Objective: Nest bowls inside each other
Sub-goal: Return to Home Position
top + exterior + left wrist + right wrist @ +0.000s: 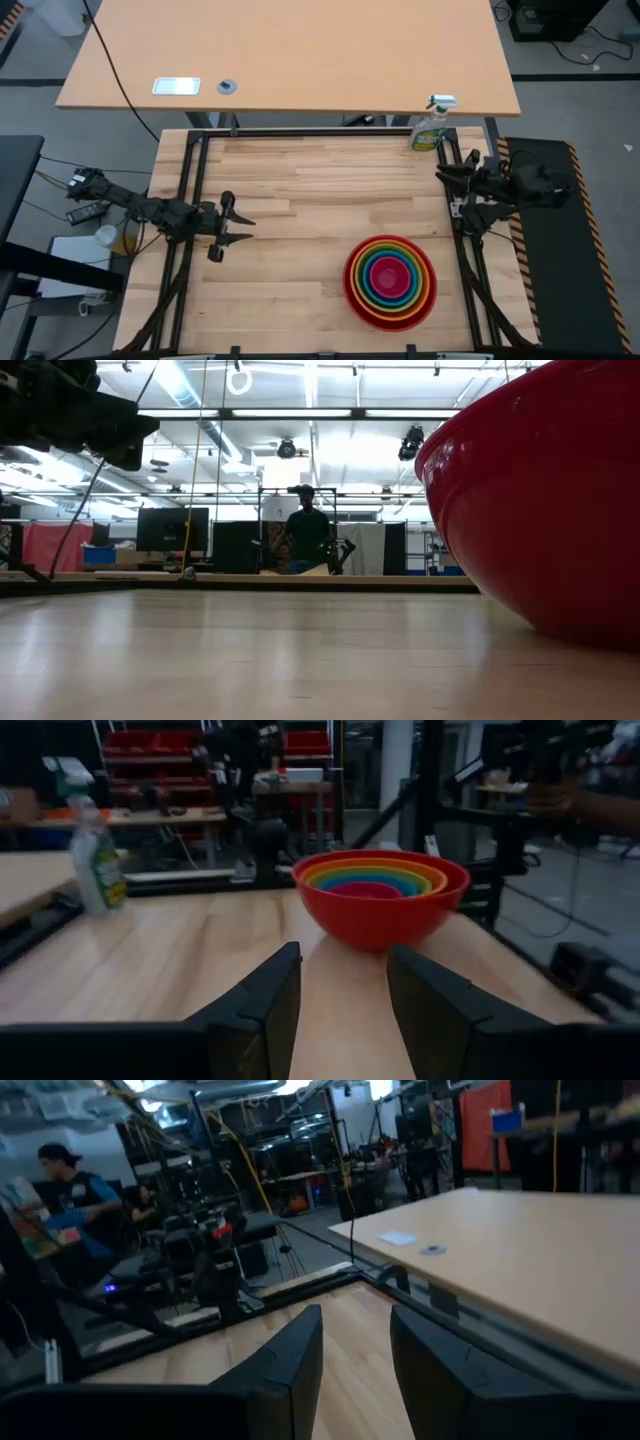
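Note:
The bowls (390, 282) stand nested on the table near its front right: a large red one (378, 908) outermost, then orange, yellow, green, blue, and a magenta pink one in the centre. In the low view the red bowl's wall (545, 490) fills the right side. My left gripper (243, 229) hovers open above the table's left part, pointing level toward the bowls, well short of them. My right gripper (445, 180) is drawn back at the table's right edge, open, with nothing between its fingers (290, 1370).
A green spray bottle (432, 126) stands at the table's far right corner, close to my right arm. Beyond the far edge is a second, lighter tabletop (300, 50). A person (305, 530) stands in the room behind. Bare wood spans the table's middle (320, 190).

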